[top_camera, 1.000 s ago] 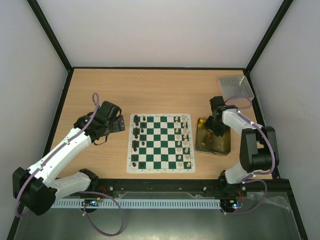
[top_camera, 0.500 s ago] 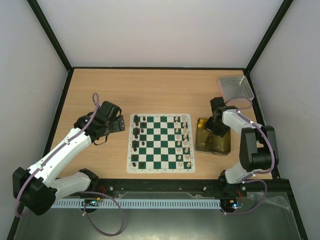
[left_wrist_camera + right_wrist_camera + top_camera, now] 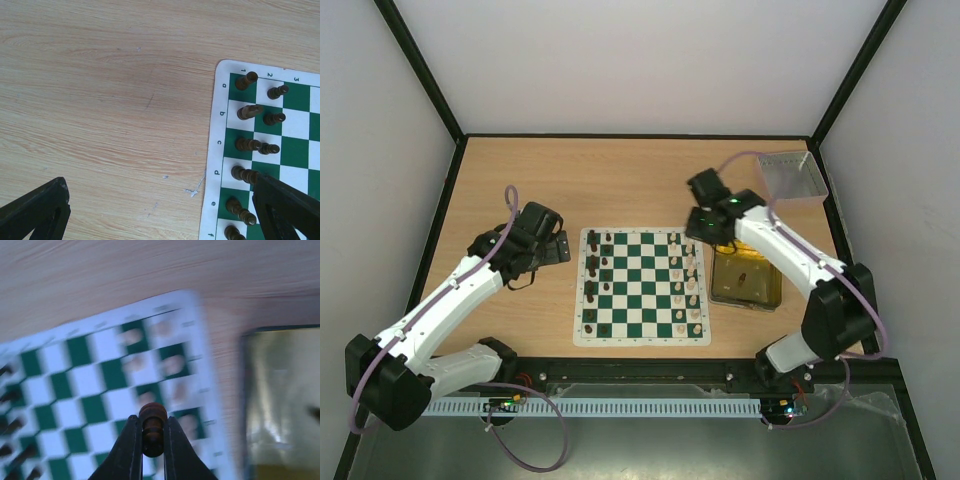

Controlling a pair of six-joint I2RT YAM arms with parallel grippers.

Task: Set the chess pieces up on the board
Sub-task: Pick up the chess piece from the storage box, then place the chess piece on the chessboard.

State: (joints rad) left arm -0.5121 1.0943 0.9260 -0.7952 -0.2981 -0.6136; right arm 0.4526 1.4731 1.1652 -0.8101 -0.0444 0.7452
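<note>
Our right hand [image 3: 152,440] pinches a dark chess piece [image 3: 153,415] below its head; we judge it light, rigid and slippery. Our left hand [image 3: 160,182] gapes.

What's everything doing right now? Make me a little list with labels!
Green-and-white square chess mat: black pieces along its left side, cream pieces along its right
Left claw: open, empty, over the wooden table beside the mat
Right claw: shut on a small dark brown chess piece, above the mat
Translucent yellow rectangular tray: right of the mat
</note>
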